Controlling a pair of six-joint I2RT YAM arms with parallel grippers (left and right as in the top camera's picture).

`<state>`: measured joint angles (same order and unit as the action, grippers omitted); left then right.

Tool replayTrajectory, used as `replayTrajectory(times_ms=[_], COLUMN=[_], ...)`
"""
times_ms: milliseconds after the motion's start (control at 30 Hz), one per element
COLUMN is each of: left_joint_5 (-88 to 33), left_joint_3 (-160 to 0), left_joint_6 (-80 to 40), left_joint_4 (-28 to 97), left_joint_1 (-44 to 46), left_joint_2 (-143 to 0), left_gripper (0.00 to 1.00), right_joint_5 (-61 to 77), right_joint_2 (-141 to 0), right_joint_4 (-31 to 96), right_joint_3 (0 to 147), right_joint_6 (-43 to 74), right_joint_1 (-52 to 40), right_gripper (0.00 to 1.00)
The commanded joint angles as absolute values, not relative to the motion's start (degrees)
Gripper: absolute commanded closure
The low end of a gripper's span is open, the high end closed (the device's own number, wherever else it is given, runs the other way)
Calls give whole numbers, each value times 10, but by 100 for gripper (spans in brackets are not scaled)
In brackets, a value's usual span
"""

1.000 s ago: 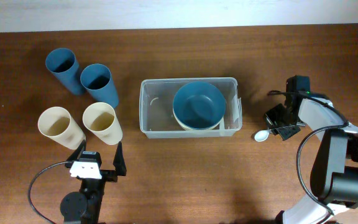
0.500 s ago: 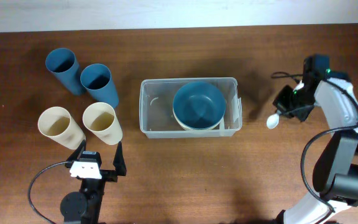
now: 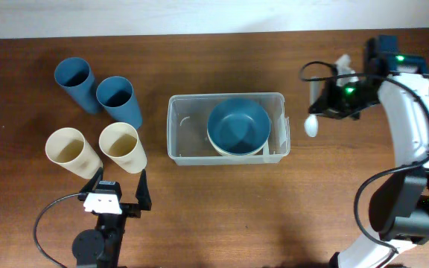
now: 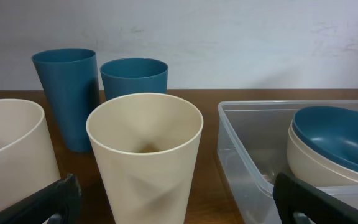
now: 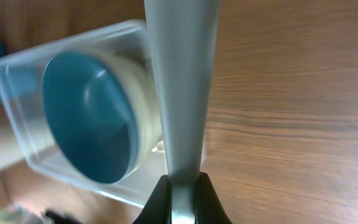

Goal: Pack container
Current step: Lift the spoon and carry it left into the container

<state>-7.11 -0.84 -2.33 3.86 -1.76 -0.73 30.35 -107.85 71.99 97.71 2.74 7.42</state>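
Pinching a white spoon by its handle between the right jaws, raised just right of the container at mid-worktop. Left jaws spread wide, empty, beside the cream cups. Could clip the rim, or slip from so thin a pinch. Inside: blue bowl nested in a cream bowl. Cups outside, empty.

Clear rectangular container upright, open-topped; stacked bowls fill right half.
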Motion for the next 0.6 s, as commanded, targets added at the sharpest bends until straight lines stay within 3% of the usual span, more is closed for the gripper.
replayTrajectory(times_ms=[0, 267, 567], left_joint_5=[-77, -77, -77], left_joint_3=[-5, -5, -5], left_joint_6=[-12, -12, -12], left_joint_4=[39, 39, 39], left_joint_1=[-21, -21, -21], left_joint_2=[-3, -3, -3], left_gripper=[0, 0, 0], right_joint_5=[328, 291, 287], right_joint_2=[-1071, -1072, -1074], right_joint_4=[717, 685, 658], right_joint_3=[989, 977, 928], right_joint_6=[2, 24, 34], right_joint_1=[31, -33, -38], right_gripper=[96, 95, 92])
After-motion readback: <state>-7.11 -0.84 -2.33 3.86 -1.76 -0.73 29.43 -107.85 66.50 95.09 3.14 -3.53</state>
